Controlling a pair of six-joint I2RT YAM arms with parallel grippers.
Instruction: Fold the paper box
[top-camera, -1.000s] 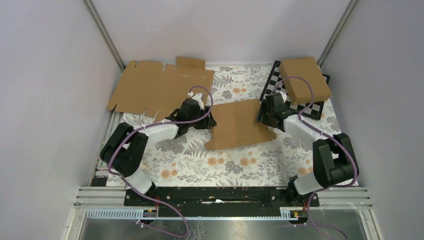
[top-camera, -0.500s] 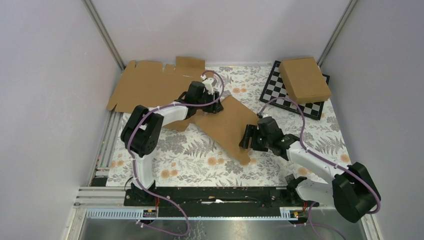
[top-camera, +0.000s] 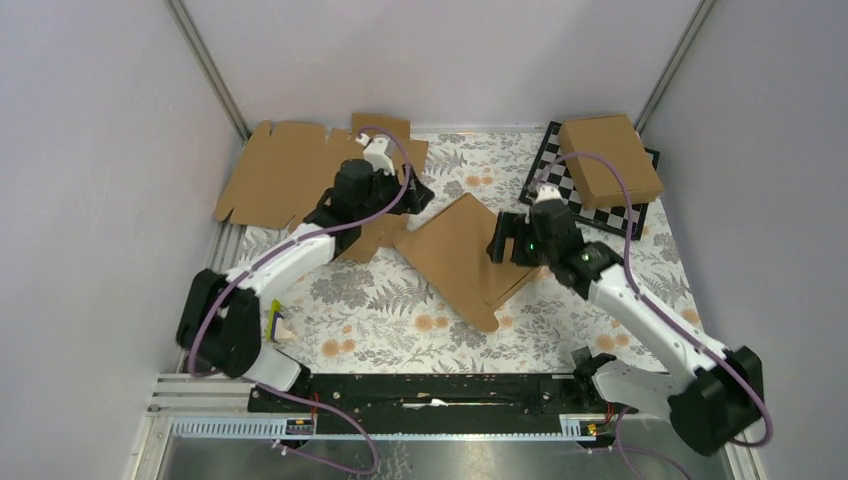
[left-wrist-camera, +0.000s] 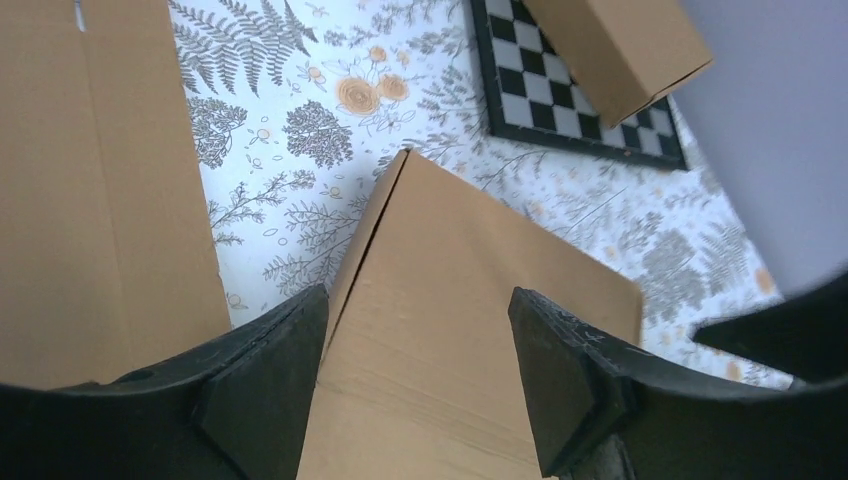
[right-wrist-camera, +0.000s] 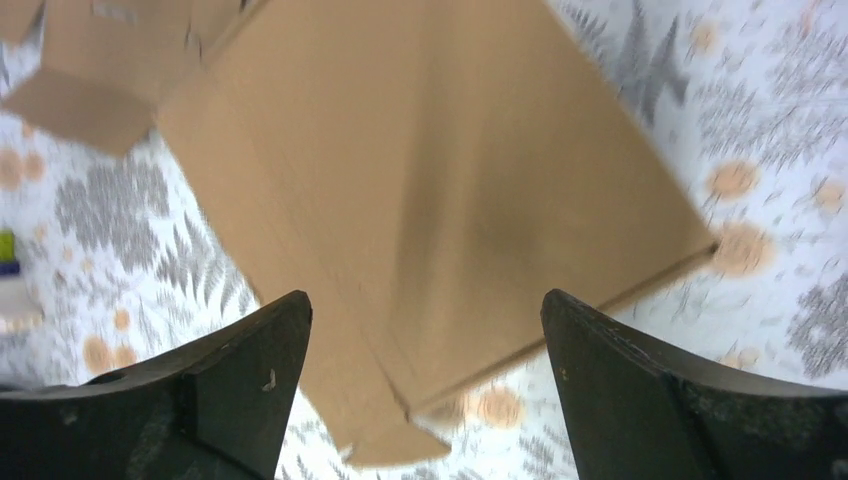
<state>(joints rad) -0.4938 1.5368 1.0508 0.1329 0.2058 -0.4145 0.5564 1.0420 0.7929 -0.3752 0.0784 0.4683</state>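
Surface: floral-print mat (top-camera: 370, 320), grey walls (top-camera: 100, 150) around.
Left gripper (left-wrist-camera: 415, 310): jaws wide apart, empty; paper box (top-camera: 460, 255) on the mat just ahead, beneath the fingertips.
Right gripper (right-wrist-camera: 422, 300): jaws wide apart, empty, above the same box.
Chessboard (top-camera: 545, 170) beyond the right gripper, bearing a closed cardboard box (top-camera: 610, 158).
Flat cardboard sheet (top-camera: 280, 175) beside the left gripper.

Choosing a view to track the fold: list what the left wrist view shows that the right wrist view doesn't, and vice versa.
Left wrist only: the chessboard with the other box on it, and the wide flat sheet. Right wrist only: a side flap of the paper box and a small yellow item at the left edge. Both: the paper box on the floral cloth.
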